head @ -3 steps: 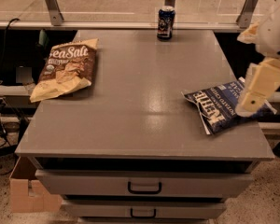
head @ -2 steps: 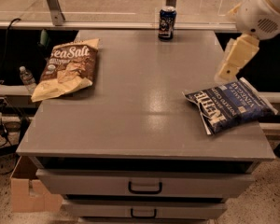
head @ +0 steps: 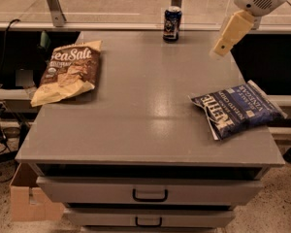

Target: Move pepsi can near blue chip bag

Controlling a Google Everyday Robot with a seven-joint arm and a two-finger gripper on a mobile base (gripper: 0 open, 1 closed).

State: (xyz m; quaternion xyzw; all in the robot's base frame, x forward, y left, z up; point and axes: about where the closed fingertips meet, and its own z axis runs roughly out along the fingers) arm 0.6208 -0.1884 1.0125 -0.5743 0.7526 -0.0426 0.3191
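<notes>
The pepsi can point(head: 172, 24) stands upright at the far edge of the grey cabinet top point(head: 145, 96), near the middle. The blue chip bag point(head: 237, 109), navy with white "KETTLE" lettering, lies flat at the right front. My gripper point(head: 224, 41) hangs from the white arm at the upper right, above the far right part of the top. It is to the right of the can and well apart from it, and beyond the blue bag.
A brown and tan "Sea Salt" bag point(head: 69, 70) lies at the left side. Two drawers with dark handles point(head: 150, 196) sit under the top. A cardboard box point(head: 29, 203) stands on the floor at lower left. A rail with metal posts point(head: 53, 4) runs behind.
My gripper has lifted from over the blue bag at the right edge and moved up and toward the far side, closer to the can. The can and both bags have not moved.
</notes>
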